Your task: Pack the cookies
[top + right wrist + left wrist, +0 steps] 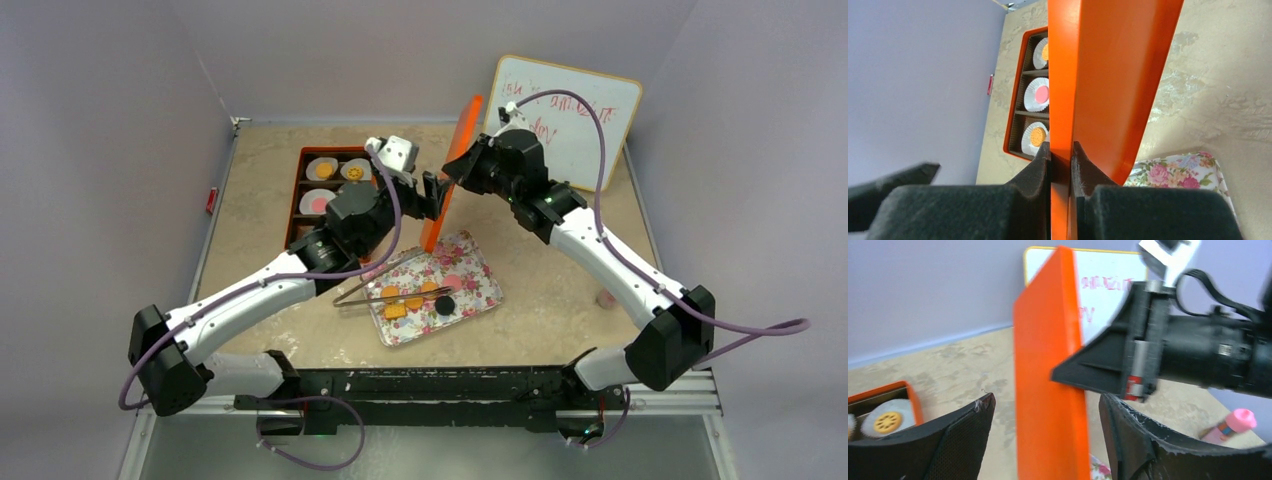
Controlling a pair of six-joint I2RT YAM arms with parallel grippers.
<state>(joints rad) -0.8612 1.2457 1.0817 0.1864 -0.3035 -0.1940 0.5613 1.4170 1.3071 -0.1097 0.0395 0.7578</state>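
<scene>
Though mottled, beige table (545, 300), lilac walls (350, 50).

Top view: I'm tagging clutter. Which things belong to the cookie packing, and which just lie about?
Job: small orange, pink and dark cookies on flowered tray; orange compartment box with white paper cups; flat orange lid in right pincer.
Lying about: yellow-framed whiteboard; pink-capped stick.

We look down from above and behind the arm bases over the whole table (560, 300), while both wrist cameras sit close against the upright orange panel (457, 165), left facing the whiteboard (1103, 285), right the compartment box (1012, 115); all three share that panel.
</scene>
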